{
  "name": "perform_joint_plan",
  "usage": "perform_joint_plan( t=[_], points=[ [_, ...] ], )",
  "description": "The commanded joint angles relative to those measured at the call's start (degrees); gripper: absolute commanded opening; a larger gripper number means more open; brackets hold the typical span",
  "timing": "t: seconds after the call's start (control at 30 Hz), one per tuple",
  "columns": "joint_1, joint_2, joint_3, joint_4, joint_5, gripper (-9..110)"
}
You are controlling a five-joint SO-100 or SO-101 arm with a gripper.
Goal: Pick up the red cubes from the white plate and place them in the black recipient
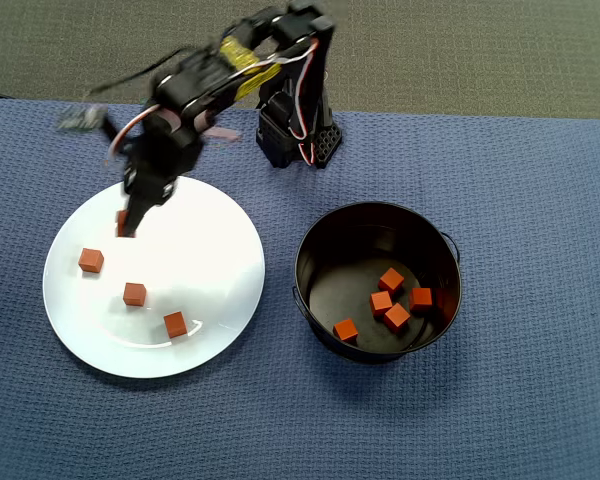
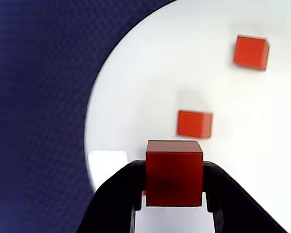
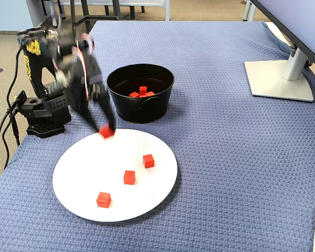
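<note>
Now | pincer (image 2: pixel 174 196) pinching red cube (image 2: pixel 174 172) | above white plate (image 2: pixel 136 97) rim

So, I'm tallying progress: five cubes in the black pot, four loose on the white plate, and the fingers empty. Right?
Not quite. The black pot holds five, but only three cubes lie loose on the white plate; the fingers grip the fourth cube, as the wrist view shows.

A table covered with a blue woven cloth (image 3: pixel 226 136) carries everything. Directly on the cloth sit the white plate (image 3: pixel 79 168) near the front, the black recipient (image 3: pixel 140 100) just behind it without touching, and the arm's black base (image 3: pixel 42 118) at the left edge in the fixed view. A grey monitor stand (image 3: pixel 278 79) rests on the cloth at the far right, well apart from the plate.
</note>
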Motion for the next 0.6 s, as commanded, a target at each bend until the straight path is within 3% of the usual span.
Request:
perform_joint_plan(
  t=[0.0,0.13,0.3,0.37,0.4,0.47,0.57],
  points=[
    [-10.37,11.07,-1.76,7.65,13.62,0],
    [-23.91,14.33,-2.29,11.07,23.73,0],
    [-41.13,16.61,5.54,6.15,31.99,1],
    [-49.04,16.79,7.91,7.29,30.15,27],
    [-51.68,16.70,8.26,8.44,28.30,34],
    [-51.50,18.19,8.35,8.88,24.87,35],
    [-41.57,16.96,6.50,7.38,19.34,37]
  ],
)
